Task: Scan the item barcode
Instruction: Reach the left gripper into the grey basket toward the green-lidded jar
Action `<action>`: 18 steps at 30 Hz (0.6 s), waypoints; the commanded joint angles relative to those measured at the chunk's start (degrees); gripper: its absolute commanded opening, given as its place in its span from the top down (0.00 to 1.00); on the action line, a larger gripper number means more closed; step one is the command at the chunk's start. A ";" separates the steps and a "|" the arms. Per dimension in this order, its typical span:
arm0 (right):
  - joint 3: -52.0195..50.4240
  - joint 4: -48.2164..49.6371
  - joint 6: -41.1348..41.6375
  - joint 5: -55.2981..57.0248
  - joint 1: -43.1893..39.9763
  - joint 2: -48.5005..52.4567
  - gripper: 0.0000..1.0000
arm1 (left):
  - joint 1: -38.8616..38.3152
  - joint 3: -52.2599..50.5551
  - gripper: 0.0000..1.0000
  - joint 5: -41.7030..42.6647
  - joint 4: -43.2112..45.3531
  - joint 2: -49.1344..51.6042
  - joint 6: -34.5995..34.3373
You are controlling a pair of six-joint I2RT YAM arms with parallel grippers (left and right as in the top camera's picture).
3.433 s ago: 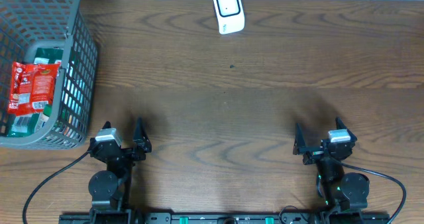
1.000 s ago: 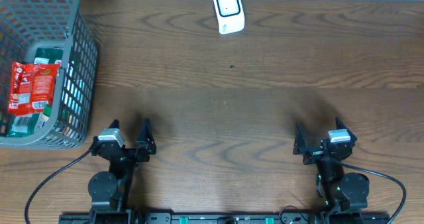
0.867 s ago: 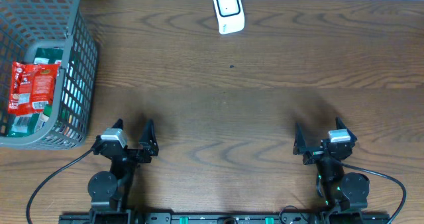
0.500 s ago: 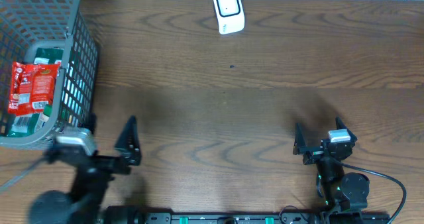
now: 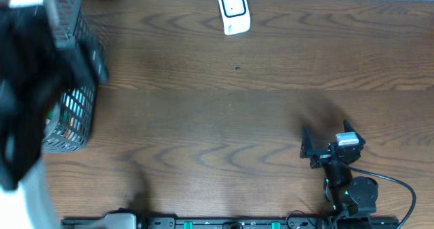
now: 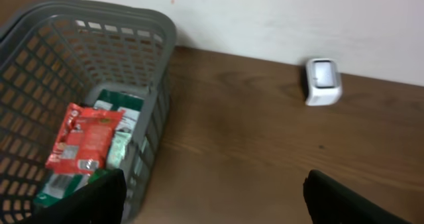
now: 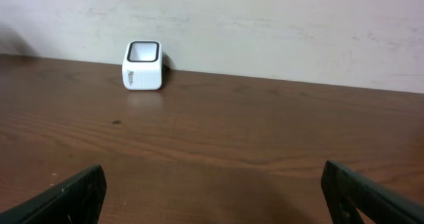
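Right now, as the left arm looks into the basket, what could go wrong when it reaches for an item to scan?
The grey plastic mesh basket has tall walls; the open left end effector could strike the rim going down.
The red foil snack packet lies on green packets, so it may pinch two items.
The white box-shaped scanner stands far from the basket; a weak grip could drop the packet on the way.

A packet (image 6: 83,136) lies in the basket (image 6: 132,18) at left (atop other packets); scanner (image 6: 322,81) stands far back, centre.
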 commanded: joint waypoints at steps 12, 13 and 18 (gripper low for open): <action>-0.07 -0.24 0.96 -0.07 0.02 -0.26 0.01 | 16.22 4.31 0.14 -6.40 -3.45 15.15 3.96; -0.07 -0.24 0.96 -0.04 0.02 -0.26 0.01 | 18.40 4.28 0.14 -6.45 -3.48 15.74 3.98; -0.07 -0.24 0.96 -0.04 0.02 -0.26 0.01 | 28.41 2.62 0.14 -6.38 -3.04 18.86 0.68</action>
